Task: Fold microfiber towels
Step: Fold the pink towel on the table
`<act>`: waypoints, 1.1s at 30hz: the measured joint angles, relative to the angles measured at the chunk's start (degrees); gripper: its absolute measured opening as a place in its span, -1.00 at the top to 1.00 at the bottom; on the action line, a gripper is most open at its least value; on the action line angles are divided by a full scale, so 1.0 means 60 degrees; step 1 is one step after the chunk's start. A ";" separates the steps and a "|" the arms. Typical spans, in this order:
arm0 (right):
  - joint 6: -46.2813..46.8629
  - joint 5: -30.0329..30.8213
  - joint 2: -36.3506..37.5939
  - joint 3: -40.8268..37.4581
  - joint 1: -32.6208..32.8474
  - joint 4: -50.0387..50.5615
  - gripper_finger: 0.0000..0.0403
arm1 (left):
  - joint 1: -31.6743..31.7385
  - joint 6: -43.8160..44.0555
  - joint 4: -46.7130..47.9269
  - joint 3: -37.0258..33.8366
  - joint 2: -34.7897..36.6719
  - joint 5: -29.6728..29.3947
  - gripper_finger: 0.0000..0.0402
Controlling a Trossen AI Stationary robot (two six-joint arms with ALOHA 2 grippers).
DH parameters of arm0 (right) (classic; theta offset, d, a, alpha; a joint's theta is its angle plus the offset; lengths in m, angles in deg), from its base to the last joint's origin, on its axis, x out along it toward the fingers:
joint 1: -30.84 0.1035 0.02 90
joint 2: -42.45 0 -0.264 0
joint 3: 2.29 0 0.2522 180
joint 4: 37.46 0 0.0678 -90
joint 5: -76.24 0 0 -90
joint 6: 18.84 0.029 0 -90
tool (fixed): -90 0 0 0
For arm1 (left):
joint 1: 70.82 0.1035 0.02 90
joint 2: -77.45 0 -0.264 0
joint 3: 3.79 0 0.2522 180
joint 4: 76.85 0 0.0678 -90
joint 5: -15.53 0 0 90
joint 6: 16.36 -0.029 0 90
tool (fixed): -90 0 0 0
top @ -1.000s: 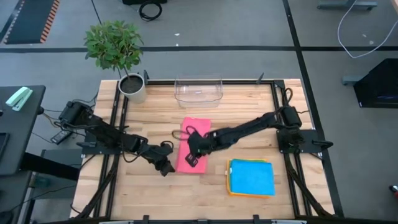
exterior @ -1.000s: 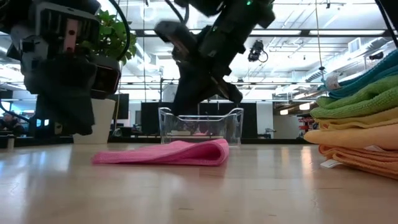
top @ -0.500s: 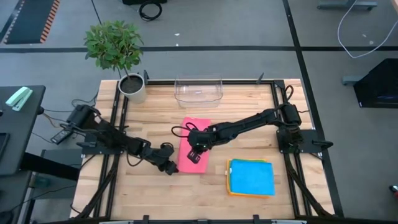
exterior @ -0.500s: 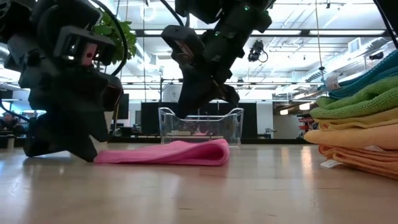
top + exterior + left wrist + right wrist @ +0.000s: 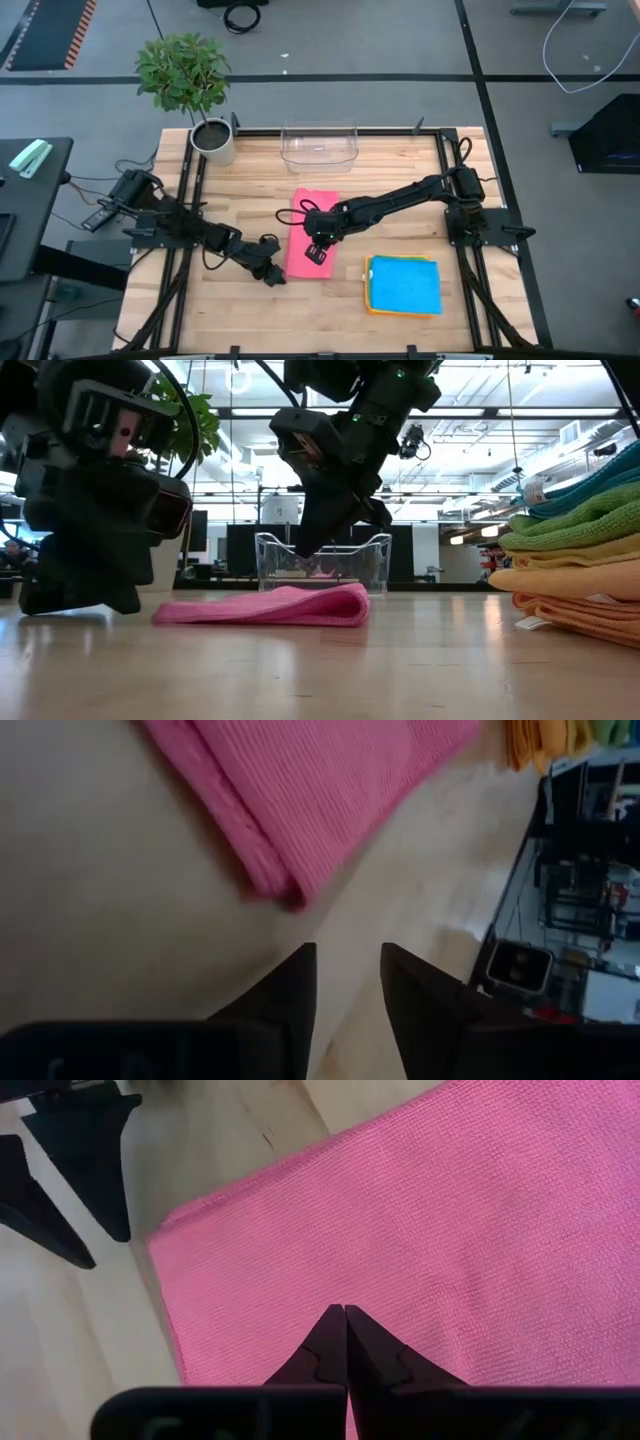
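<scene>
- Fingers of the right gripper (image 5: 345, 1342) were pressed together with nothing between them, hovering over the folded pink towel (image 5: 309, 232) at mid-table.
- Left gripper (image 5: 346, 982) had its fingers a narrow gap apart, empty, above bare table (image 5: 240, 310) just off the towel's near corner.
- The low view showed the towel's rounded fold and the layered stack of folded towels (image 5: 580, 570); from above, just its blue top and some yellow-orange edges showed.
- Clear bin (image 5: 320, 146) at the far edge; contents could not be made out.
</scene>
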 joint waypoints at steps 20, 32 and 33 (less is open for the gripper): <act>-0.0037 -0.0050 0.0000 0.0000 -0.0004 -0.0015 0.98 | 0.0069 -0.0294 0.1133 0.0827 -0.0721 -0.1116 0.36; -0.0105 -0.0066 0.0000 0.0003 0.0069 0.0032 0.98 | 0.0058 -0.0460 0.0922 0.0838 -0.0634 -0.1776 0.95; -0.0106 -0.0066 0.0000 0.0000 0.0073 0.0101 0.98 | 0.0058 -0.0559 0.0860 0.0831 -0.0555 -0.1770 0.95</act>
